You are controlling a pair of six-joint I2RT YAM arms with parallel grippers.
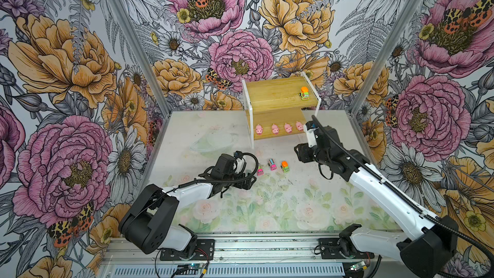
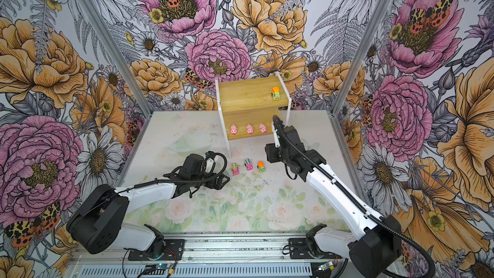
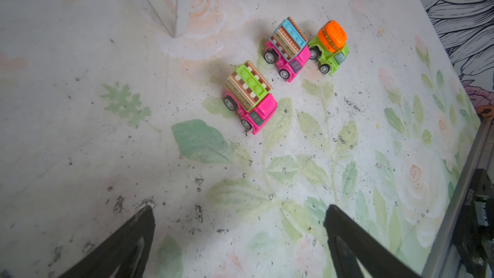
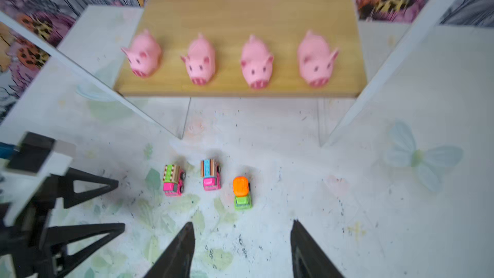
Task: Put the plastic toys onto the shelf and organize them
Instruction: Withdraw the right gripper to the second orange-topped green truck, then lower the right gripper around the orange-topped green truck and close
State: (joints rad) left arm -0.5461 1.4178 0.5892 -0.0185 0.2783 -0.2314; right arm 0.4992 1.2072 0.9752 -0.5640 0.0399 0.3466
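The shelf stands at the back of the table. A green truck with an orange top sits on its upper board. Several pink pigs stand in a row on the lower board, snouts toward the front. On the table in front of the shelf stand two pink trucks with striped tops and a green truck. My left gripper is open and empty, low over the table just left of the trucks. My right gripper is open and empty, above the table right of the trucks.
White shelf legs reach the table just behind the trucks. Floral walls close in the left, right and back sides. A metal rail with both arm bases runs along the front edge. The left gripper shows in the right wrist view.
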